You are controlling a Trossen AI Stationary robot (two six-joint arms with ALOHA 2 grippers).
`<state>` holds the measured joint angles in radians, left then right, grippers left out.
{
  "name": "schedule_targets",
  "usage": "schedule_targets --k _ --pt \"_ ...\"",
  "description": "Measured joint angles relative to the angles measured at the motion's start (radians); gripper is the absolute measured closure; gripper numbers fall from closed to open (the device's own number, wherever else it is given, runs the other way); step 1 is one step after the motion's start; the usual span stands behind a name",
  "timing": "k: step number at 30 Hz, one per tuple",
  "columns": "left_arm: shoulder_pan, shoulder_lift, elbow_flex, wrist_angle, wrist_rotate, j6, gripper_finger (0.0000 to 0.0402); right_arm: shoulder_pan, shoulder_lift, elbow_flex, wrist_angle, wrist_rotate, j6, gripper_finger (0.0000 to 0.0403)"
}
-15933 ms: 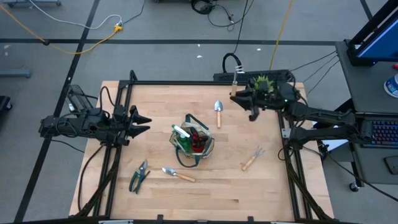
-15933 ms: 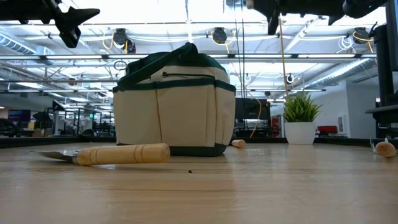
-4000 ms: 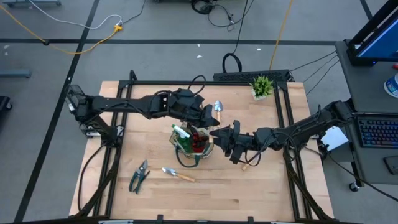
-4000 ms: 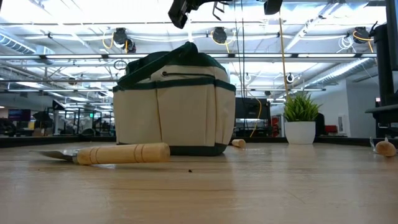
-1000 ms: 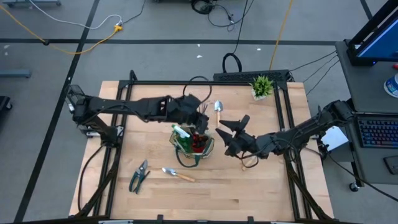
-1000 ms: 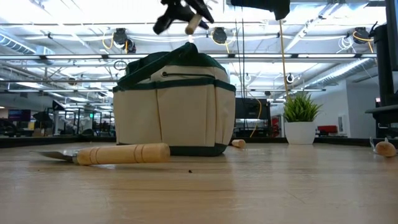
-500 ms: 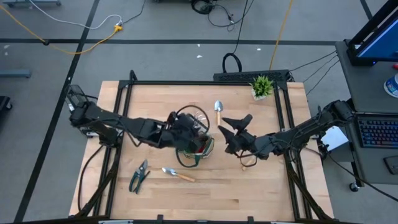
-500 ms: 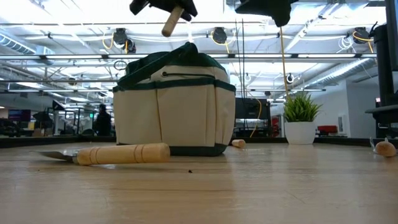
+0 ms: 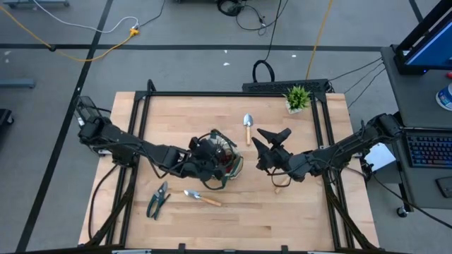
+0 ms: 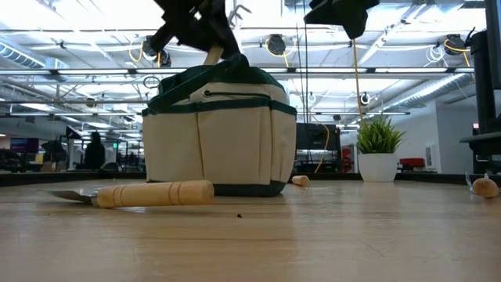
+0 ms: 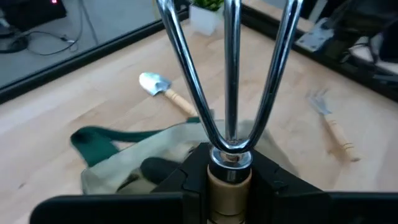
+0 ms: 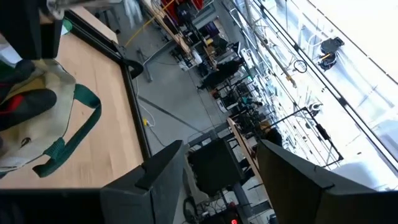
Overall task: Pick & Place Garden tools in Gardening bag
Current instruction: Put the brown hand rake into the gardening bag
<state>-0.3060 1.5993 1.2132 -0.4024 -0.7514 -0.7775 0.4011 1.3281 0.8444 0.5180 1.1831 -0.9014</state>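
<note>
The khaki gardening bag (image 9: 227, 169) stands at mid-table, and also shows in the low view (image 10: 219, 141). My left gripper (image 9: 205, 152) is over its opening, shut on a wooden-handled hand fork with three chrome tines (image 11: 227, 68). My right gripper (image 9: 272, 139) is open and empty, raised to the right of the bag. On the table lie one trowel (image 9: 247, 127) far of the bag, another trowel (image 9: 201, 197) and the green-handled pruners (image 9: 157, 200) near of it, and a second hand fork (image 11: 333, 121) under my right arm. A red-and-black glove (image 12: 28, 102) lies inside the bag. My left gripper pinches the fork's wooden handle just below the metal ferrule (image 11: 227, 183), one finger on each side. The fork is clear of the table and tilted, tines up (image 10: 239, 9). The handle's free end (image 10: 213, 53) points down at the bag's top edge.
A small potted plant (image 9: 296, 97) stands at the table's far right corner. The bag's dark looped handle (image 9: 212, 185) lies out on the near side. A black frame runs around the tabletop.
My left gripper has swung from the bag's far side toward the near edge, over the bag, and gone down. It has tipped the fork so that the handle points down at the bag's opening. My right gripper has drawn a little away from the bag.
</note>
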Motion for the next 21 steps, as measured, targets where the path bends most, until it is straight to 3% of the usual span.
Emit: schedule_targets --k 21 --pt "-0.004 0.036 -0.062 0.043 0.026 0.044 0.0341 0.0 0.0 0.0 0.0 -0.001 0.0 0.0206"
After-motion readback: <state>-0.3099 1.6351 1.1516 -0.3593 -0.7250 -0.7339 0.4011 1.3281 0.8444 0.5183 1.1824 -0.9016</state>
